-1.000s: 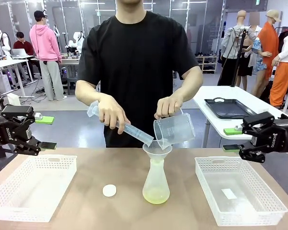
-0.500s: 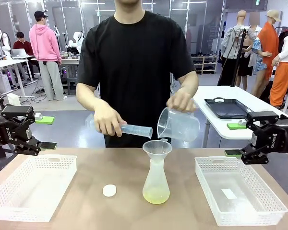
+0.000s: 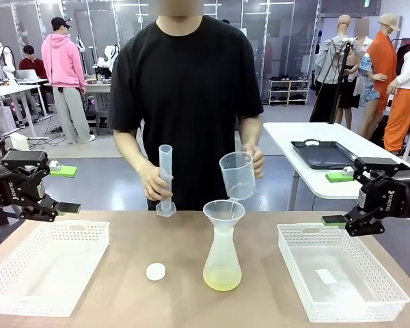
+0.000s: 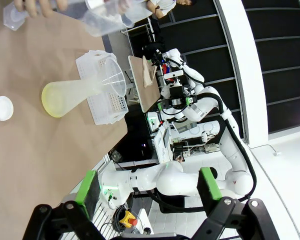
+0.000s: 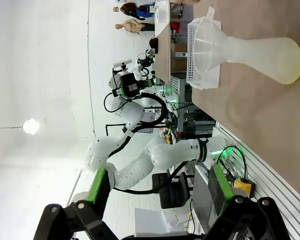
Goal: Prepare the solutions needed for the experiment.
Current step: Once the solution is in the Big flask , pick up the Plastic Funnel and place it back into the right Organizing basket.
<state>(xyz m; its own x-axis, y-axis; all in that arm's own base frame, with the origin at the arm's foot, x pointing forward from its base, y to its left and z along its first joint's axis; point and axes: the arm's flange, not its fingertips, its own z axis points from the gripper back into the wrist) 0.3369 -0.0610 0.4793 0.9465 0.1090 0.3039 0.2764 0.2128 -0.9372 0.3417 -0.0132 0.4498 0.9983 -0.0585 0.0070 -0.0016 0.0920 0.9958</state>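
The solutions (image 3: 223,279) are a shallow pale yellow-green pool in the bottom of a frosted conical flask (image 3: 222,256) at mid table, with a clear funnel (image 3: 224,210) in its neck. Behind it, the person holds a graduated cylinder (image 3: 165,179) upright in one hand and an upright beaker (image 3: 238,175) in the other. A white cap (image 3: 156,271) lies left of the flask. My left gripper (image 3: 65,189) hovers open at the far left, my right gripper (image 3: 336,198) open at the far right, both empty. The wrist views show the flask (image 4: 75,92) (image 5: 260,50) far beyond the open left gripper (image 4: 147,185) and right gripper (image 5: 158,191).
A white mesh basket (image 3: 48,232) sits at the table's left below my left gripper. A second basket (image 3: 396,287) sits at the right below my right gripper, a small white slip on its floor. A side table with a dark tray (image 3: 324,154) stands behind.
The person has lifted the cylinder and beaker away from the funnel and turned both upright. My right gripper's jaws have spread wider. The left arm has stayed still.
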